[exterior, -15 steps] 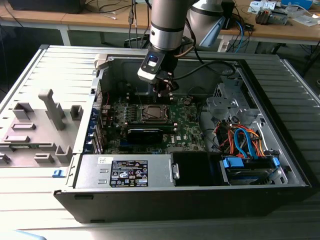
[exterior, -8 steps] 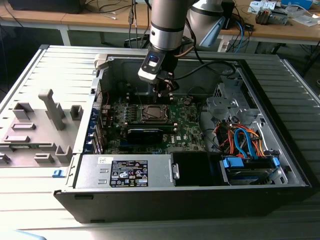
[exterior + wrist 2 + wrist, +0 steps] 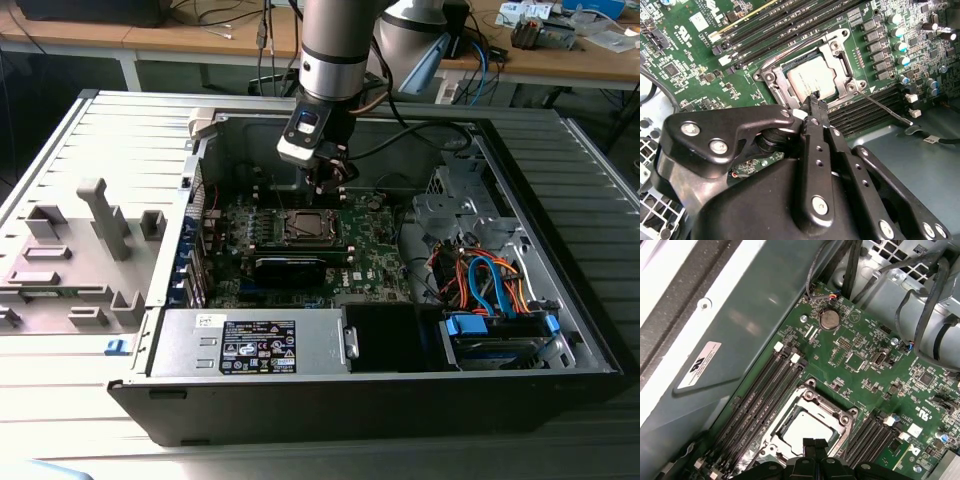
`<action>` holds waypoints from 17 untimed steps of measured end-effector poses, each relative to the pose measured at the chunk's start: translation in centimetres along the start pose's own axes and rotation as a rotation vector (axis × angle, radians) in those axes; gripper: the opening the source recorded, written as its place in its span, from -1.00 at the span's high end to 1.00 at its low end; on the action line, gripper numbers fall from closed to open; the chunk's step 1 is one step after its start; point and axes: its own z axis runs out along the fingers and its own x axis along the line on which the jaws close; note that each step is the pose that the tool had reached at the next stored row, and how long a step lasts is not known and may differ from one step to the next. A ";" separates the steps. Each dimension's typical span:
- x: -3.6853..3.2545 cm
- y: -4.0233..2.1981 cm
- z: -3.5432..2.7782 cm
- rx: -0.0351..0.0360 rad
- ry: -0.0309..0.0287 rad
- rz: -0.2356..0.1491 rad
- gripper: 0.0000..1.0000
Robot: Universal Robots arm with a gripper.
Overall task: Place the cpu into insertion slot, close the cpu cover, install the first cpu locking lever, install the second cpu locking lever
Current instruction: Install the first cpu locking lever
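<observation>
The cpu (image 3: pixel 812 80) lies in the insertion slot (image 3: pixel 304 226) on the green motherboard, its silver-grey top showing. The cpu cover (image 3: pixel 839 54) is down over it, framing the chip through its window. One thin metal locking lever (image 3: pixel 886 108) sticks out from the socket's corner across the memory slots. My gripper (image 3: pixel 815 100) hovers just above the socket's edge, shut with nothing between its fingers. In the first wrist view the fingertips (image 3: pixel 809 443) are pressed together over the cpu (image 3: pixel 807 426) and the cpu cover (image 3: pixel 839 416).
The motherboard sits deep in an open computer case (image 3: pixel 560 250). Black memory slots (image 3: pixel 790 20) run on both sides of the socket. A long black card (image 3: pixel 290 268), the power supply (image 3: pixel 250 345) and a cable bundle (image 3: pixel 480 280) lie around it. A grey fixture tray (image 3: pixel 70 260) is at the exterior view's left.
</observation>
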 end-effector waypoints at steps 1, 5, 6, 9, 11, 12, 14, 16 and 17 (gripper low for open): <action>0.00 0.00 0.00 0.0000 -0.0001 -0.001 0.79; 0.00 0.00 0.00 0.0000 -0.0003 -0.009 0.79; 0.00 0.00 0.00 0.0000 -0.0004 -0.010 0.79; 0.00 0.00 0.00 0.0000 -0.0006 -0.015 0.79; 0.00 0.00 0.00 0.0000 -0.0007 -0.017 0.79; 0.00 0.00 0.00 0.0001 -0.0008 -0.018 0.79; 0.00 0.00 0.00 0.0000 -0.0008 -0.021 0.79; 0.00 0.00 0.00 0.0001 -0.0010 -0.024 0.79; 0.00 0.00 0.00 0.0000 -0.0010 -0.025 0.79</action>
